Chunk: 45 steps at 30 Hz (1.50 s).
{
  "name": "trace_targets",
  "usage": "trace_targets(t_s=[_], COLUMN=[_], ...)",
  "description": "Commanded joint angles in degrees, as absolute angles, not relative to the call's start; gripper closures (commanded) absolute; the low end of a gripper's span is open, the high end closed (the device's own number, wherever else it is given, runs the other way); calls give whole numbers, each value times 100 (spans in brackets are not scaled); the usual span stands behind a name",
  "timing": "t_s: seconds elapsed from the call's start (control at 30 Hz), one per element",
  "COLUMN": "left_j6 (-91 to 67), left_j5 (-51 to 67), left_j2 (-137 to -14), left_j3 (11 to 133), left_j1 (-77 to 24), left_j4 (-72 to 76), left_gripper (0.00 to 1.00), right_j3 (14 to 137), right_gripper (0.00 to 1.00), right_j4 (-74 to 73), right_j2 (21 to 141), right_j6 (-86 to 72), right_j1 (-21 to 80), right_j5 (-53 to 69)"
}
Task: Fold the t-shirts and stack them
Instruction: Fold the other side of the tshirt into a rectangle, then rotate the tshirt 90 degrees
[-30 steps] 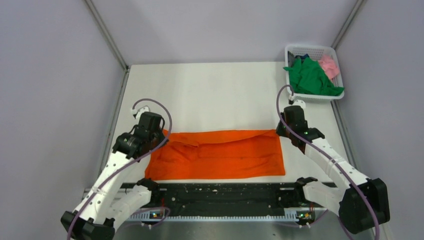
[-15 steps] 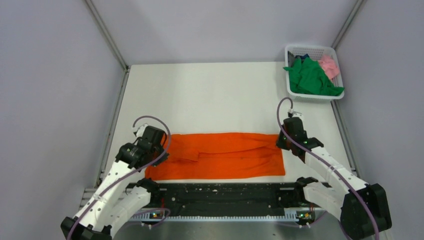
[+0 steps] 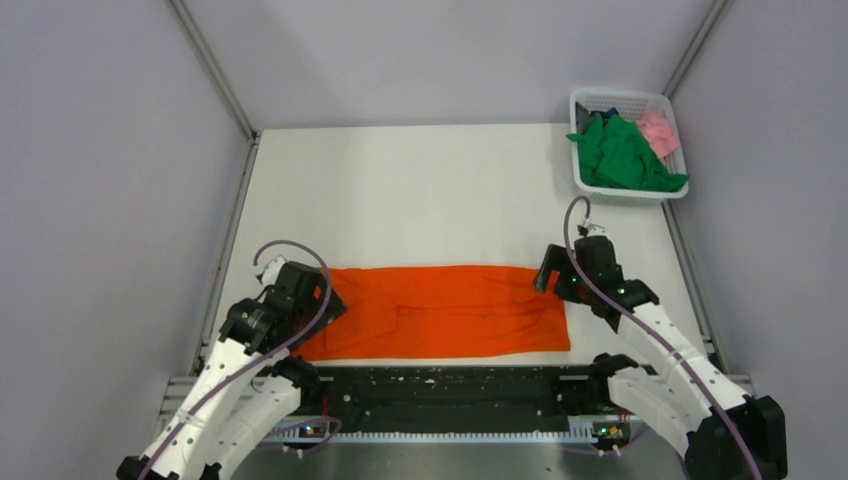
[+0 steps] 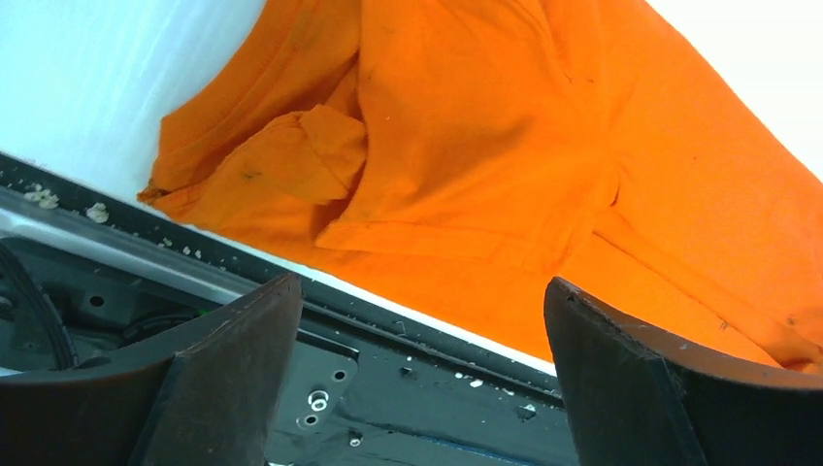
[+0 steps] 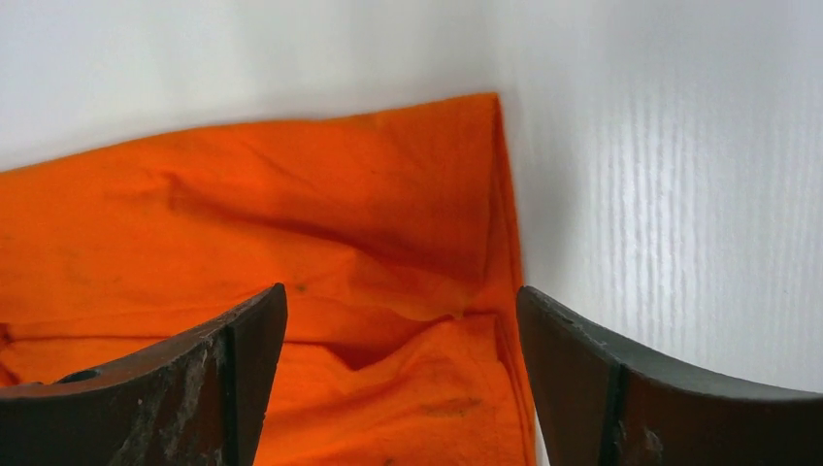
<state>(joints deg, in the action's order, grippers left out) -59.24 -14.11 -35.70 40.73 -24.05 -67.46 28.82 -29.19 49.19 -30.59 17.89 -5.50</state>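
Top view: bright, even, diffuse light; soft shadows. Left gripper (image 4: 422,291) and right gripper (image 5: 403,296) soft-focused at lower frame edges. Table (image 4: 87,78) washed out, upper left.

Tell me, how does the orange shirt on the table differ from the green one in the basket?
The orange shirt lies flat on the table as a long band along the near edge; the green shirt sits crumpled in the white basket at the far right corner. The orange shirt is partly folded; the green shirt spills over the rim. Both are plain cloth.
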Motion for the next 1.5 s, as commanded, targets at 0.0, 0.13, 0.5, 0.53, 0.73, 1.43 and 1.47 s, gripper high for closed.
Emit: trace_targets(t_s=[0.0, 0.13, 0.5, 0.53, 0.73, 1.43, 1.47], left_j6=[-5545, -5231, -5087, -5093, -5228, -5080, -5065], left_j5=[-1095, -586, -600, -644, -812, -626, -631], left_j2=[-3929, -4523, -5473, -5494, -5692, -6325, -6389], left_j3=[4195, 4022, 3858, 3830, 3744, 3512, 3515], left_j1=[-2413, -2417, -2410, -2405, -2404, -2157, -2123], left_j4=[-5929, -4949, -4212, -4204, -4305, -3334, -3319], left_gripper=[1, 1, 1, 1, 1, 1, 1], right_j3=[3239, 3208, 3136, 3096, 2791, 3349, 3349], right_gripper=[13, 13, 11, 11, 2, 16, 21], right_j4=[-2469, -1729, -1838, -2097, -2829, -2605, -2658], right_j2=[4845, 5150, 6431, 6357, 5719, 5294, 5435], right_j6=[-2743, -2525, -2558, -2512, -3175, -3254, -3257], right_j1=[1837, 1837, 1942, 1963, 1968, 1968, 1964], right_j5=[288, 1190, 1340, 1133, 550, -27, -59])
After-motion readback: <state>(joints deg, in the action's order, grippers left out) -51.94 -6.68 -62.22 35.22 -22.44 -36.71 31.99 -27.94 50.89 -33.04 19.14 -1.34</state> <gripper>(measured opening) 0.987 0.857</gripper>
